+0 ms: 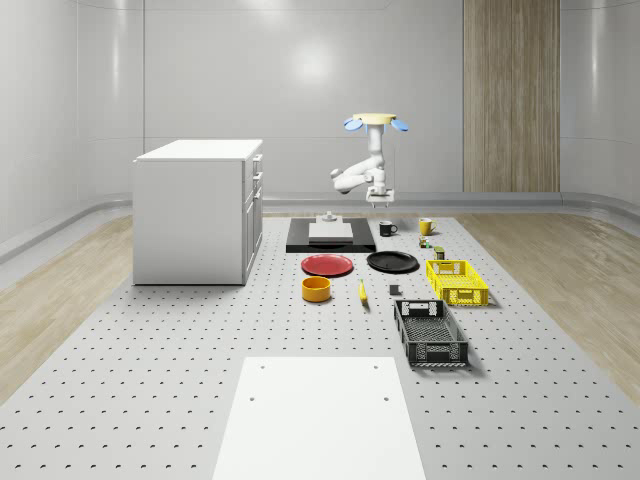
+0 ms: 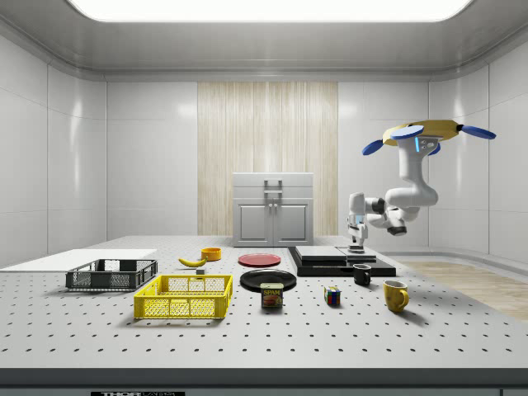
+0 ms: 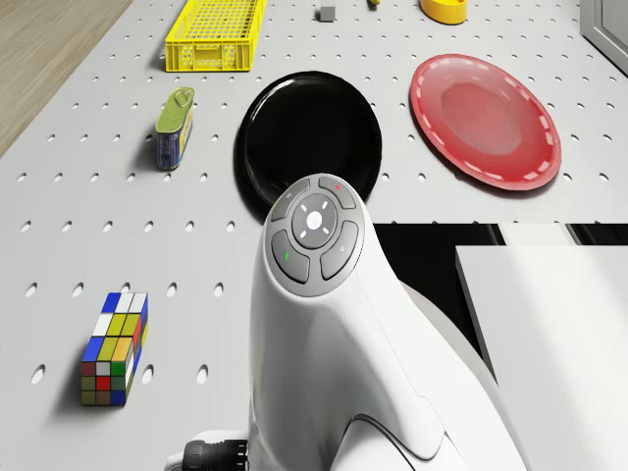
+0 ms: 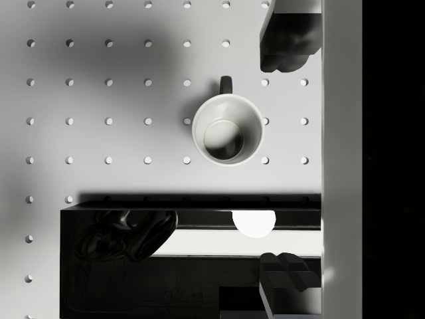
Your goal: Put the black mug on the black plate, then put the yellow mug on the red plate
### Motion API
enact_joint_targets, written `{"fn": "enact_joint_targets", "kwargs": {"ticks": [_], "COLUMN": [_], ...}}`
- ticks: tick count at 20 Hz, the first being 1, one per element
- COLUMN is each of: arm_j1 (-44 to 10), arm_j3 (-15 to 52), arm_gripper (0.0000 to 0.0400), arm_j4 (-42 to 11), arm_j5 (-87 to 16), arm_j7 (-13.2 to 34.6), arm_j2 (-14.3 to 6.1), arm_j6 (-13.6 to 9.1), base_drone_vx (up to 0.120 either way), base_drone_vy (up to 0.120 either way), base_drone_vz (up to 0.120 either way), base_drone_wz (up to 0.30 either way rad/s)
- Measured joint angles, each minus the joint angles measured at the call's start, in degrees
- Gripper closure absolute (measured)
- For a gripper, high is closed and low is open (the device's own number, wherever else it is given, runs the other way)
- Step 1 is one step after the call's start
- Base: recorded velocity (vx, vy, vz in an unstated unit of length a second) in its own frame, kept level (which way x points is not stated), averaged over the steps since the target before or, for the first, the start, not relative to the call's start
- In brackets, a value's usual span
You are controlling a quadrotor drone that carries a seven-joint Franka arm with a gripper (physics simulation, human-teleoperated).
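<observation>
Red plate (image 1: 328,264): lying on the desk (image 1: 150,330), left of the black plate in the whole-scene view, waiting bare.
Black plate (image 1: 392,261): sitting bare, nearer than the black mug.
Drone (image 1: 376,122): hovering over the desk's far part, above the black mug.
Claw (image 2: 357,242): hanging just above the black mug (image 2: 362,275), pointing down; fingers (image 4: 285,40) looking spread, though the wrist view is murky.
Black mug relation: lying almost directly below the claw, upright, mouth open upward, handle (image 4: 226,84) sticking out sideways; a straight descent seems to be what is needed.
Yellow mug (image 1: 426,226): standing to the right, well apart from the red plate.
</observation>
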Motion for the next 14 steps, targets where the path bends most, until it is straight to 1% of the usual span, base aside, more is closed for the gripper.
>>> {"fn": "enact_joint_targets", "kwargs": {"ticks": [1, 13, 14], "arm_j1": [-0.1, -1.5, -1.6], "arm_j3": [0.1, 1.3, 1.4], "arm_gripper": [0.0, 0.0, 0.0], "arm_j4": [0.0, 0.3, 0.3], "arm_j5": [0.2, 2.0, 2.1], "arm_j7": [0.1, 1.4, 1.4], "arm_j2": [-0.3, -3.8, -4.1], "arm_j6": [0.2, 3.3, 3.6], "base_drone_vx": [0.0, 0.0, 0.0], "base_drone_vy": [0.0, 0.0, 0.0], "base_drone_vz": [-0.04, -0.12, -0.08], "base_drone_wz": [0.0, 0.0, 0.0]}}
